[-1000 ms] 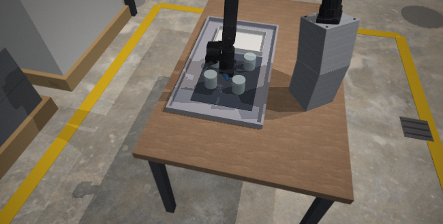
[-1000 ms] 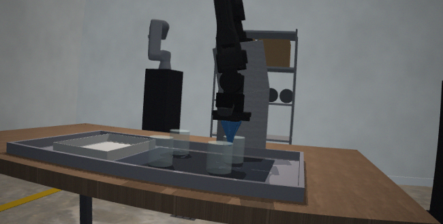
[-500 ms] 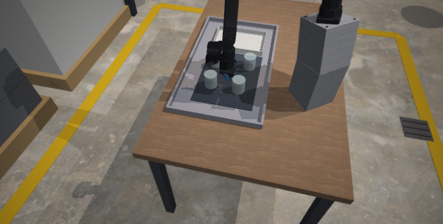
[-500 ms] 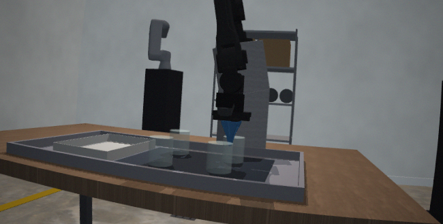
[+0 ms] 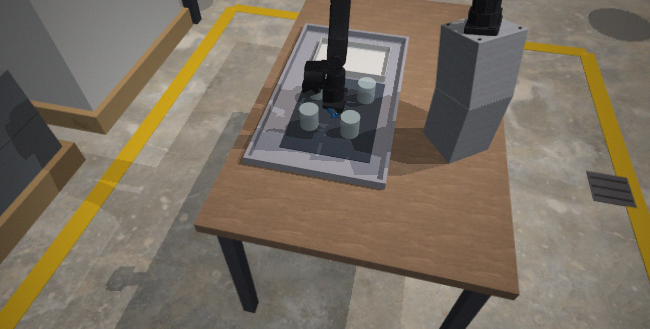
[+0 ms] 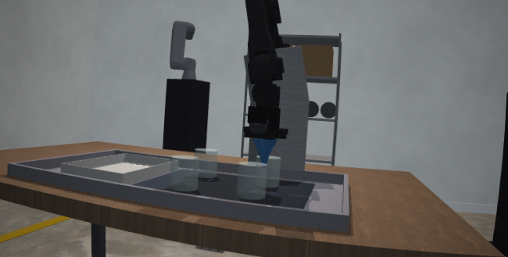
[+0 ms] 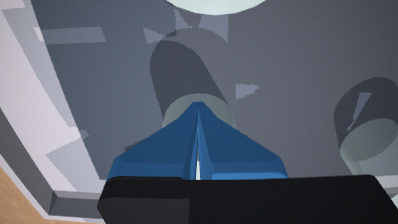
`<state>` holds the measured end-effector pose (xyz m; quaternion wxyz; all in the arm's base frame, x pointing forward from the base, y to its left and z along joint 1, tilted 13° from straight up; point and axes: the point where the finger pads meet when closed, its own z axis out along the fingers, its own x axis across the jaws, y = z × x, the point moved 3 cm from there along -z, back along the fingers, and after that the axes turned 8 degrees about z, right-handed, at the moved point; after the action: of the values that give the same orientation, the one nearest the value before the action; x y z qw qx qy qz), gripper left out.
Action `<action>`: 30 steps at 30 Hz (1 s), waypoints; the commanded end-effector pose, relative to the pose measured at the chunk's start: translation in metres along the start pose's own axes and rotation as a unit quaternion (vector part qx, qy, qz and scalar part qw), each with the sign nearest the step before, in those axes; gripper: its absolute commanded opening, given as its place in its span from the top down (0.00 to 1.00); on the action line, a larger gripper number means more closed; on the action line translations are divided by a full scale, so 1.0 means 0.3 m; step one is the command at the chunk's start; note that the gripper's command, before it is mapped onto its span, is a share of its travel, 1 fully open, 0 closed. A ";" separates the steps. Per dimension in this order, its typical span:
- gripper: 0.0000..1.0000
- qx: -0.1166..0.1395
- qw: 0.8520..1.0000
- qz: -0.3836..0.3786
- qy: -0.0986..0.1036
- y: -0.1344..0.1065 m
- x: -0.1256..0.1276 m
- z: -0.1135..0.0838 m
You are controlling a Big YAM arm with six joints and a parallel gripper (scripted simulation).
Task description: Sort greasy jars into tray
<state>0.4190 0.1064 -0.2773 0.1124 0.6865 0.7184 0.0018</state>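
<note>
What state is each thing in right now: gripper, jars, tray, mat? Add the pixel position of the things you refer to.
Gripper (image 5: 333, 114) (image 6: 265, 165) (image 7: 198, 110): shut, nothing between its fingers.
Four jars: all upright on the mat, none in the tray; grease cannot be seen.
Tray (image 5: 350, 75) (image 6: 94, 171): beside the mat, no jar inside.
Drying mat (image 5: 330, 148) (image 6: 291, 195) (image 7: 300, 60): lying flat, bearing the jars.

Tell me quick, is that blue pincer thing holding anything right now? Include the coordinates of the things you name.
The gripper (image 5: 333, 115) (image 6: 264, 165) (image 7: 198, 110): closed, its blue fingertips together, holding nothing.
</note>
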 end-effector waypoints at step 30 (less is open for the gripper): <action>1.00 -0.001 1.000 0.002 -0.001 -0.022 -0.013 0.013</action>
<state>0.4157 0.1053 -0.2777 0.1124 0.6865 0.7184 0.0018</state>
